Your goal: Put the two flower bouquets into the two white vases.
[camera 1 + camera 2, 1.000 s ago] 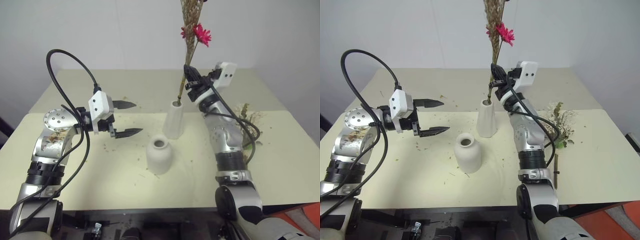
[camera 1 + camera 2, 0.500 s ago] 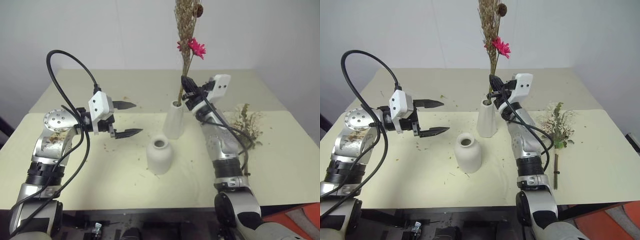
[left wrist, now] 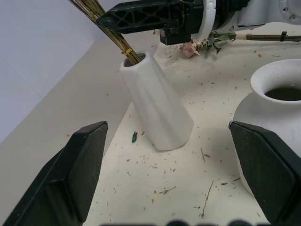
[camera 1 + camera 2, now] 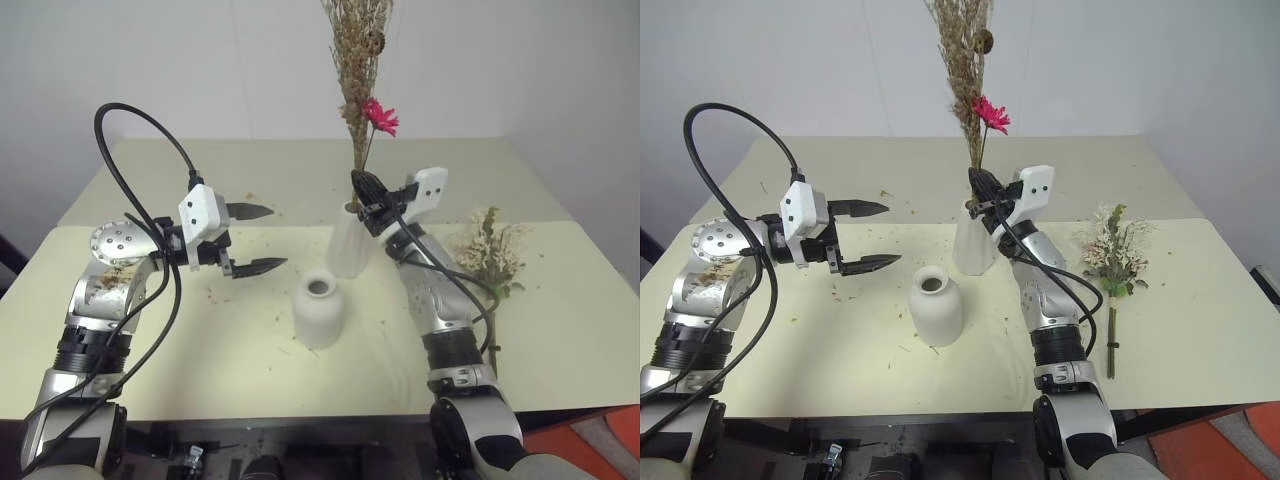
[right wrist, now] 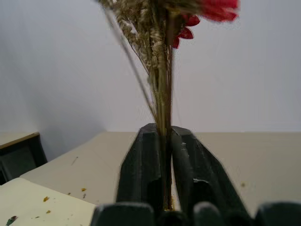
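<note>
Dried grass bouquet [image 4: 358, 60] stands in the tall vase [image 4: 348, 243]; right gripper [image 4: 366, 192] pinches its stems; left gripper [image 4: 262, 238] gapes wide, well apart.

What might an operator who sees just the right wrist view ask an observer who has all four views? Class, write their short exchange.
Operator: Are these stems in a vase?
Observer: Yes. The stems of the dried grass bunch enter the mouth of the tall vase, just below the right gripper.
Operator: Where is the second bouquet?
Observer: The fuller bouquet lies flat on the table, on the robot's right side.
</note>
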